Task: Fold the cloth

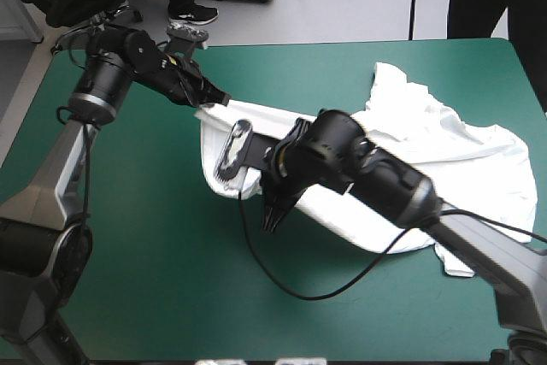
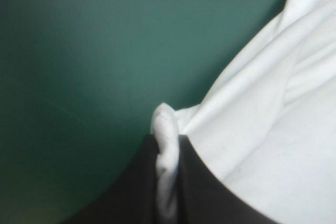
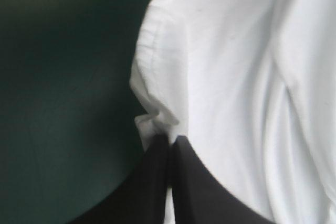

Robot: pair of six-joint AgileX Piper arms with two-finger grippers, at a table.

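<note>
Where the high view looks down on the teal-green tabletop (image 1: 154, 279), the white T-shirt (image 1: 444, 151) lies rumpled over the right half, reaching from near the far edge in toward the middle; the left pincer (image 1: 218, 100), coming in from the left side, is clamped on the shirt's corner nearest the far-left part of the cloth; the right pincer (image 1: 272, 211) reaches across the shirt from the right and sits at the nearer end of that same edge, so the edge runs between the two pincers.

In the left wrist view, the left pincer (image 2: 168, 140) is all but together, a thin roll of the T-shirt (image 2: 273, 129) pinched between its black fingers (image 2: 131, 192) and poking out past the tips; the rest of the cloth fans away to one side in long folds, with bare tabletop (image 2: 79, 51) on the other side.

In the right wrist view, the right pincer (image 3: 169, 140) is likewise nearly together on the T-shirt (image 3: 226, 77); a hemmed, puckered edge bunches just ahead of the tips; white cloth spreads beyond and beside the black fingers (image 3: 142, 192), and the tabletop (image 3: 52, 77) shows beside it.
</note>
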